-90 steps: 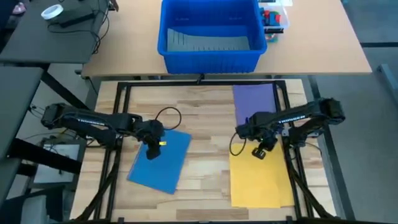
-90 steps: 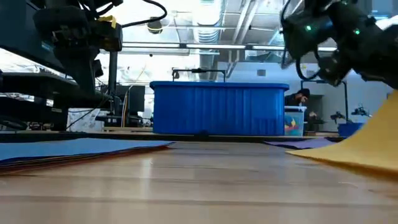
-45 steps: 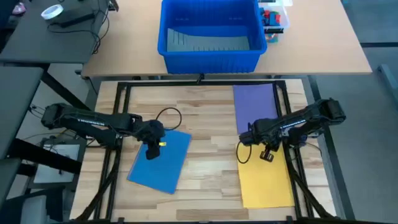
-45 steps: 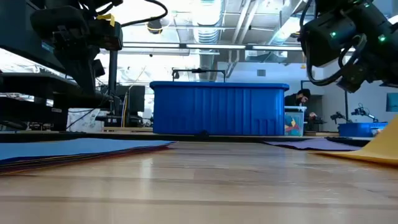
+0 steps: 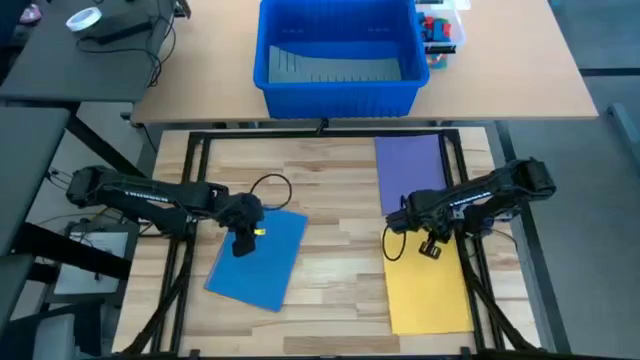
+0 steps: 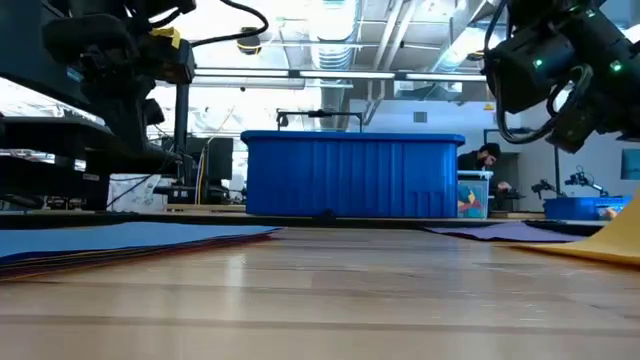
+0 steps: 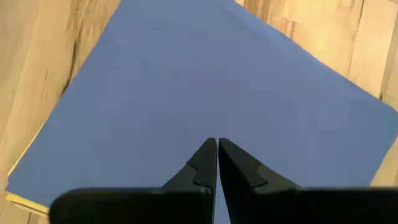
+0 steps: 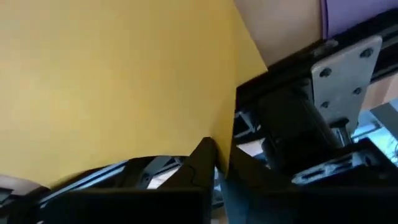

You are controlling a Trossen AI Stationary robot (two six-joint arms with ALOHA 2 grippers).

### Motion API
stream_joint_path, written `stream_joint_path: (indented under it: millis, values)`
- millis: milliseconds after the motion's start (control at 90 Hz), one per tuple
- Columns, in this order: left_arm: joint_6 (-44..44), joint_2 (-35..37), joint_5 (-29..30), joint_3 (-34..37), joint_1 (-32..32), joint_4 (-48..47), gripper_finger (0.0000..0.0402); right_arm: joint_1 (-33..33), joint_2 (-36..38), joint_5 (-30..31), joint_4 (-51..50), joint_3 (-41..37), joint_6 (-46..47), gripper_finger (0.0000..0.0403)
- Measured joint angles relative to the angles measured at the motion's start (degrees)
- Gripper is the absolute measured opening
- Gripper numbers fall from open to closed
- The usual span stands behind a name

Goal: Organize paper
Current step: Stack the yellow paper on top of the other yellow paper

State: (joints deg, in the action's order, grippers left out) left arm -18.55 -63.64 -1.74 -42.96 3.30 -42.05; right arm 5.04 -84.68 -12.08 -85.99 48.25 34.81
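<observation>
A blue sheet point(image 5: 262, 258) tops a stack of paper lying flat on the table's near left; other sheets' edges point(image 7: 18, 199) peek out beneath it. My left gripper point(image 5: 243, 243) hovers shut above that sheet point(image 7: 186, 81), clear of it in the low view. A yellow sheet point(image 5: 428, 295) lies at the near right, with my right gripper point(image 5: 432, 248) shut on its far end. A purple sheet point(image 5: 410, 165) lies flat at the far right. My right gripper pinches the yellow sheet's edge point(image 8: 225, 127) between its two fingers, coming from above at the sheet's far end. The held part point(image 6: 612, 245) is raised off the table, and the rest of the sheet lies on the wood.
A big blue bin point(image 5: 335, 50) stands on the desk beyond the far edge, a small box of items point(image 5: 440, 30) beside it. The black table frame point(image 8: 292, 124) runs close under my right gripper. Bare wood point(image 5: 340, 250) lies between the two piles.
My right gripper has moved a little toward the table's right edge, dragging the yellow sheet along the table with it. The sheet's raised part has come lower in the low view. For the last half second it has kept still.
</observation>
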Motion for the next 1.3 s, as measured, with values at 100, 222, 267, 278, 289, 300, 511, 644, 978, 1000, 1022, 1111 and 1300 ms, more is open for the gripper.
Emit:
stream_joint_path:
  millis: [100, 222, 267, 278, 289, 300, 511, 644, 978, 1000, 1022, 1111, 1300]
  values:
    - [0.00, 0.00, 0.00, 0.00, -0.01, -0.10, 0.0000, -0.60, 0.00, -0.69, -2.20, 0.00, -1.52, 0.0072]
    - [-0.02, 0.00, 0.00, 0.00, 0.01, -0.10, 0.0000, -1.96, 0.00, -1.22, -3.97, 0.06, -2.10, 0.0120]
    - [-0.02, 0.00, 0.00, 0.00, -0.01, -0.10, 0.0000, -2.49, 0.06, -2.25, -3.98, 0.34, -2.12, 0.0134]
    - [-0.02, 0.00, 0.00, 0.00, -0.01, -0.10, 0.0000, -2.63, 0.14, -2.49, -3.98, 0.47, -2.12, 0.0137]
    - [-0.02, 0.00, 0.00, 0.00, -0.01, -0.10, 0.0000, -2.70, 0.18, -2.69, -3.99, 0.65, -2.11, 0.0139]
    - [-0.02, 0.00, 0.00, 0.00, -0.01, -0.10, 0.0000, -2.74, 0.23, -2.85, -4.00, 0.85, -2.08, 0.0142]
    - [-0.34, 0.00, 0.00, 0.00, -0.01, -0.10, 0.0000, -2.80, 1.09, -2.62, 5.70, 10.45, 10.07, 0.0159]
    - [-0.99, 0.00, 0.00, -0.01, -0.01, -0.08, 0.0000, 0.70, 1.76, 2.29, 37.36, 11.69, 28.45, 0.0151]
    - [-4.99, -0.01, -0.02, -0.02, -0.01, -0.10, 0.0000, 11.17, -14.47, 6.13, 54.37, 10.01, 47.95, 0.0010]
    - [-5.66, -0.02, -0.01, -0.02, -0.01, -0.10, 0.0000, 11.71, -15.15, 6.13, 54.44, 10.01, 49.13, 0.0011]
    - [-6.29, -0.02, -0.02, -0.02, 0.00, -0.10, 0.0000, 12.14, -15.76, 6.14, 54.55, 9.99, 50.22, 0.0011]
    - [-7.90, -0.02, -0.02, -0.02, 0.00, -0.57, 0.0000, 13.33, -16.92, 6.13, 55.11, 10.05, 53.50, 0.0004]
    - [-4.99, 0.00, 0.02, -0.02, -0.01, -1.09, 0.0000, 14.89, -17.78, 6.26, 52.30, 10.12, 59.31, 0.0001]
